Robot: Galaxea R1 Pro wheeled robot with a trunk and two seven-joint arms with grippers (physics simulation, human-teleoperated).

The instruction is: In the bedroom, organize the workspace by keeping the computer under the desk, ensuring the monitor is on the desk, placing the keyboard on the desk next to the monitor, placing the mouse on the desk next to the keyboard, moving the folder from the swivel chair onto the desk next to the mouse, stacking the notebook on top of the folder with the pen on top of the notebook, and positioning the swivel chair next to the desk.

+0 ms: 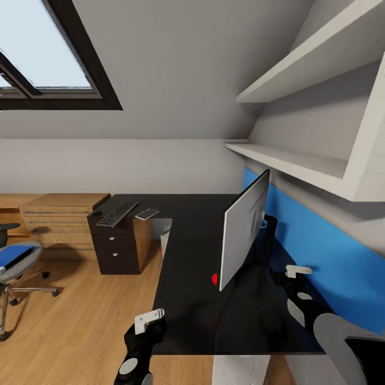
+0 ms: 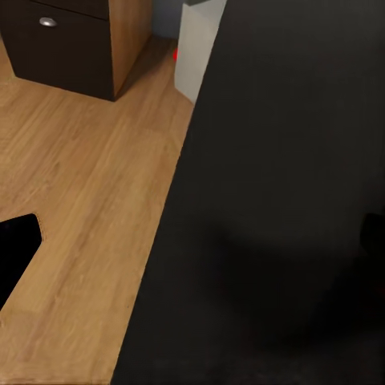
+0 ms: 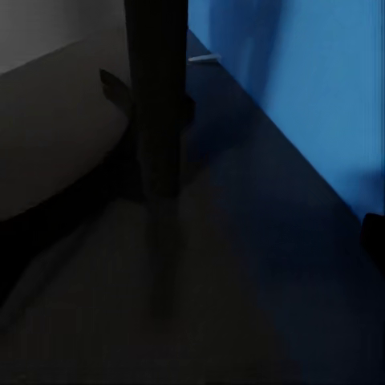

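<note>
Swivel chair (image 1: 18,262) at far left on the wood-plank floor (image 1: 80,321): round grey seat, chrome spoked base; a flat blue folder (image 1: 13,255) lies on the seat. Dark two-drawer cabinet (image 1: 115,243) with wood-veneer side carries a black keyboard (image 1: 117,213), a small dark mouse (image 1: 95,213) at its left edge, and a thin grey rectangular notebook (image 1: 147,214) to the right. Matte black bench (image 1: 198,256) follows. Left end effector (image 1: 148,321) at the bench's near-left corner; cannot tell whether its fingers are apart. Monitor (image 1: 245,227), flat pale-grey slab, stands upright near the bench's right edge by the blue wall panel (image 1: 342,267). Right end effector (image 1: 297,271) behind it; state cannot be told.
</note>
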